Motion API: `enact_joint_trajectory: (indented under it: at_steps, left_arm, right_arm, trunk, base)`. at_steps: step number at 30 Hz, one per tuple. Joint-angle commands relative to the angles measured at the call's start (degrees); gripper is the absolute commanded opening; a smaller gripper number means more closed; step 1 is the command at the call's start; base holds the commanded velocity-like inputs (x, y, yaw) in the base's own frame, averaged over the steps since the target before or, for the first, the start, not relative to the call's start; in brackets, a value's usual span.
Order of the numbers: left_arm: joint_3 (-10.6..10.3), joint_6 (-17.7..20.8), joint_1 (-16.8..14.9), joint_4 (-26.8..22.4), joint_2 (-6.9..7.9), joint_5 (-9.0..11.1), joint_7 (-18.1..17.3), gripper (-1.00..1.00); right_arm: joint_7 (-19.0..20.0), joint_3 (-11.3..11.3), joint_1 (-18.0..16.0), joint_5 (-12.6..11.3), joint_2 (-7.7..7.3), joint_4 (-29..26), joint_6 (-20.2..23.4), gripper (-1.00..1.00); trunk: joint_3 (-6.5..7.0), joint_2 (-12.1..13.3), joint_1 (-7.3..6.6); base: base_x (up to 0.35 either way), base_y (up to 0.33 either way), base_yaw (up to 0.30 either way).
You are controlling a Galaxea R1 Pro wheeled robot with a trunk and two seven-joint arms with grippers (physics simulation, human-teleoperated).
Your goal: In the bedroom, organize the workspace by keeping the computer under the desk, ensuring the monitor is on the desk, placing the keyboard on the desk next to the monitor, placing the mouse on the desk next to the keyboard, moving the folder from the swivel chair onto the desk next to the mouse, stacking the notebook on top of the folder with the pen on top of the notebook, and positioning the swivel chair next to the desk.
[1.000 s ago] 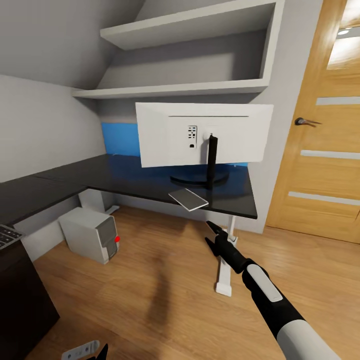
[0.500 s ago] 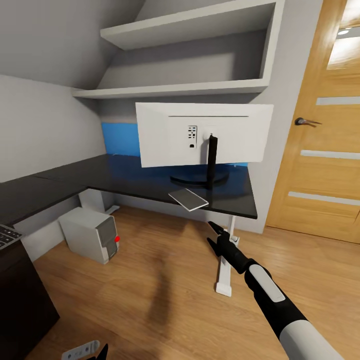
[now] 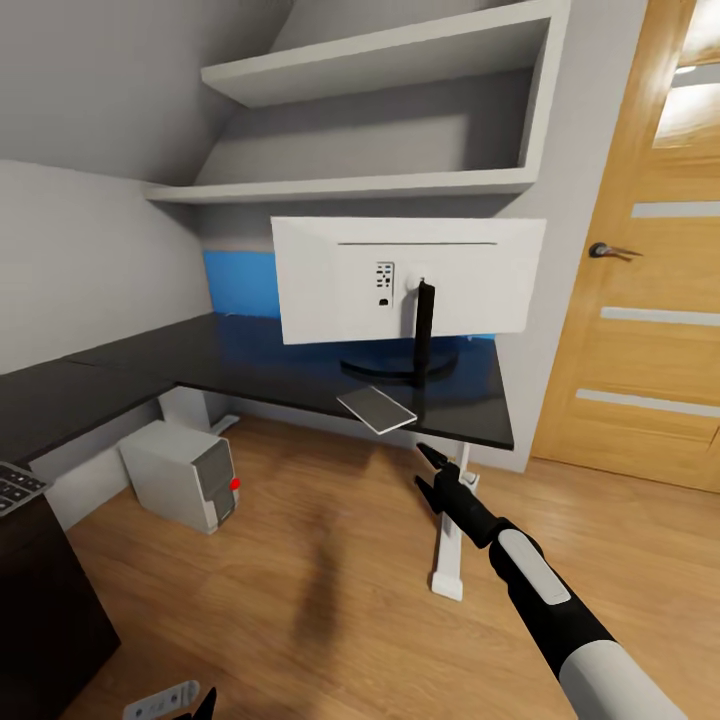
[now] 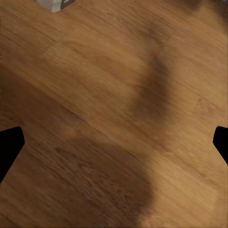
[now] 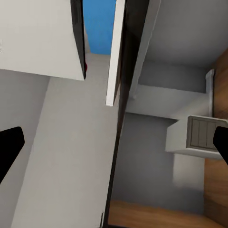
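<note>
The monitor (image 3: 410,280) stands on the desk (image 3: 250,365) with its white back toward the robot and its round foot near the desk's front edge. Just in front of that foot a small flat grey slab (image 3: 377,409) lies partly past the desk's edge, so a nudge from below could tip it to the floor. The computer (image 3: 180,487) sits on the floor under the desk, to the monitor's lower left. The right gripper (image 3: 432,470) hangs empty below the desk edge, beneath the monitor, jaws spread. Raised carelessly, it could strike the edge, the slab or the monitor's thin stem. The left gripper (image 4: 114,142) is also spread and empty, over bare floor.
</note>
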Motion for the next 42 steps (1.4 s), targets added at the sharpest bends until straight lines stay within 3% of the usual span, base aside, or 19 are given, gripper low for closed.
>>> enact_joint_trajectory:
  at_steps: [1, 8, 16, 29, 42]
  left_arm:
    - [-0.08, 0.17, -0.01, -0.12, 0.04, 0.24, 0.37, 1.00]
    - [-0.08, 0.17, -0.01, -0.12, 0.04, 0.24, 0.39, 1.00]
    - [-0.08, 0.17, -0.01, -0.12, 0.04, 0.22, 0.16, 1.00]
    - [-0.08, 0.17, -0.01, -0.04, 0.04, 0.29, 0.24, 1.00]
    - [-0.10, 0.09, -0.01, 0.65, 0.04, 0.23, 0.31, 1.00]
  right_arm:
    - [0.10, 0.15, -0.04, -0.42, -0.06, 0.03, 0.09, 1.00]
    - [0.05, 0.15, -0.04, -0.42, -0.06, 0.02, 0.09, 1.00]
    - [0.12, 0.24, -0.04, -1.06, 0.27, 1.21, 0.03, 1.00]
    - [0.10, 0.24, -0.04, -1.12, 0.29, 1.74, 0.00, 1.00]
    - [0.12, 0.24, -0.04, -1.12, 0.21, 2.25, 0.00, 1.00]
  trunk:
    - [0.14, 0.39, -0.23]
    - [1.40, 3.20, -1.77]
    - [1.40, 3.20, -1.77]
    - [1.40, 3.20, -1.77]
    - [1.40, 3.20, -1.77]
  base:
    - [0.000, 0.000, 0.000]
    - [0.000, 0.000, 0.000]
    - [0.000, 0.000, 0.044]
    - [0.000, 0.000, 0.226]
    - [0.076, 0.000, 0.023]
